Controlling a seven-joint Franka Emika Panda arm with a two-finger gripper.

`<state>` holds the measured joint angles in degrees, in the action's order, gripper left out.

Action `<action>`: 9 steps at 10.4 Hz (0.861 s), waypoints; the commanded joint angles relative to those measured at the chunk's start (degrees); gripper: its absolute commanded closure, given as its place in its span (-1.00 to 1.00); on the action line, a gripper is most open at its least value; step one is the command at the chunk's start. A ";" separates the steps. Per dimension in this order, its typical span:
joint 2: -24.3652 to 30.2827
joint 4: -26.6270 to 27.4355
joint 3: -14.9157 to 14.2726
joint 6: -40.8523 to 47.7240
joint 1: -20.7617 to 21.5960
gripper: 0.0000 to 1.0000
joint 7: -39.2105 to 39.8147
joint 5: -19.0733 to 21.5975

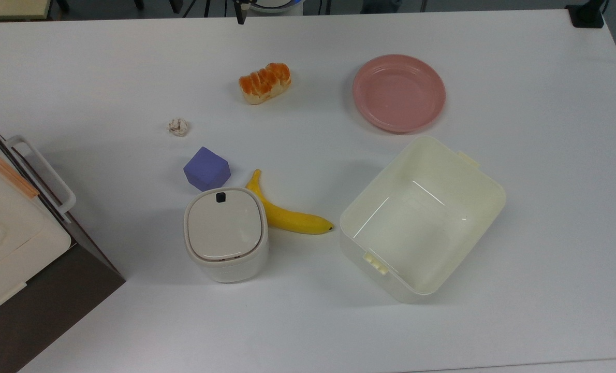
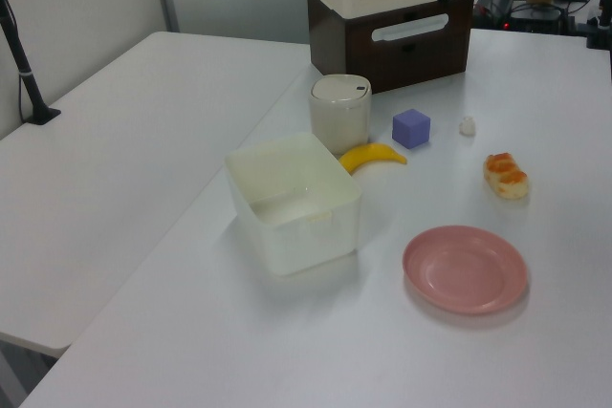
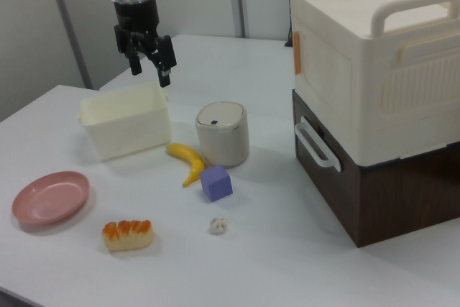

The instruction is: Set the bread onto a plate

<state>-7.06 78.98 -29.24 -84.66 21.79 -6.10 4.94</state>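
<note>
The cream tub (image 1: 423, 217) holds nothing, and so does the pink plate (image 1: 399, 92) at its 12 o'clock in the top view. The small lidded bin (image 1: 225, 234) is closed. The bread (image 1: 264, 83) lies on the white table (image 1: 520, 181), at the plate's 9 o'clock in the top view, well apart from it: a short bun, glossy orange ridges on top, pale sides. In the right view my claw (image 3: 149, 61) hangs above the tub, fingers spread, holding nothing.
</note>
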 commanded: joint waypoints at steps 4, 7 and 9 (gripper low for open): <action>1.69 1.26 -0.55 -3.94 -1.31 -1.00 1.43 2.79; 1.79 1.78 -0.47 -5.17 -2.11 -1.00 1.44 2.79; 1.35 2.49 -0.30 -5.87 -1.85 -1.00 1.44 2.27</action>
<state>-6.45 79.22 -29.28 -88.71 19.40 -5.75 6.29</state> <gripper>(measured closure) 0.000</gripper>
